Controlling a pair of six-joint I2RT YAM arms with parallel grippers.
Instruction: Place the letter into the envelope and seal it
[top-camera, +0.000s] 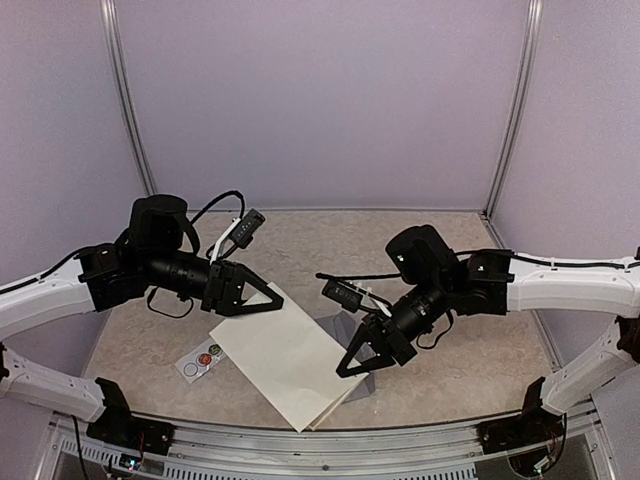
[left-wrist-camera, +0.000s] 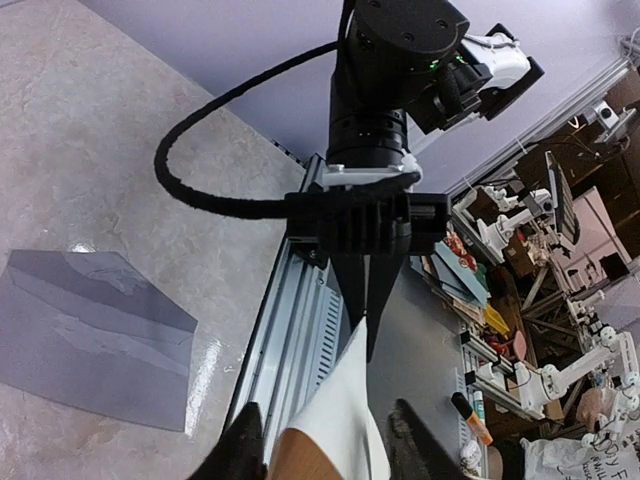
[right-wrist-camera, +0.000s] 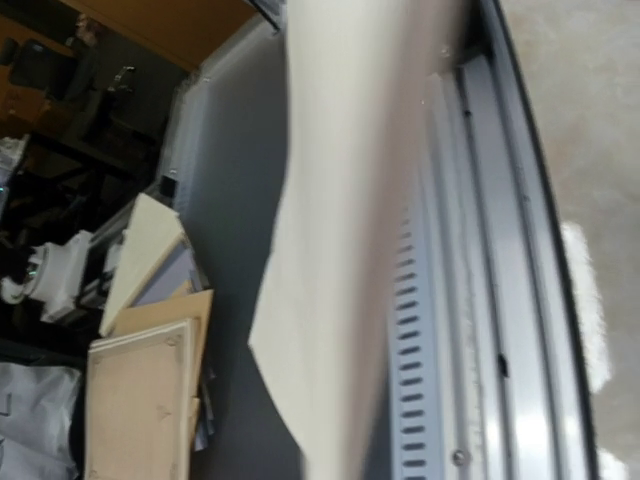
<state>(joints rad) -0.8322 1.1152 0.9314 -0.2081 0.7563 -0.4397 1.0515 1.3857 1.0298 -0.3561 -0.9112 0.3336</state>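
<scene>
The letter (top-camera: 285, 360), a cream sheet, hangs tilted above the table between my two grippers. My right gripper (top-camera: 342, 372) is shut on the sheet's right edge, and the left wrist view shows its fingers (left-wrist-camera: 362, 300) pinching the letter (left-wrist-camera: 345, 420) at its far tip. My left gripper (top-camera: 280, 298) is at the sheet's upper left corner. Its jaws stand apart on either side of the sheet, open. In the right wrist view the letter (right-wrist-camera: 350, 200) fills the middle as a blur. The grey envelope (left-wrist-camera: 95, 335) (top-camera: 335, 325) lies flat on the table, partly under the sheet and the right gripper.
A small white sticker card (top-camera: 200, 360) lies on the table left of the sheet. The metal rail (top-camera: 330, 440) runs along the near table edge below the sheet. Purple walls close in the back and sides.
</scene>
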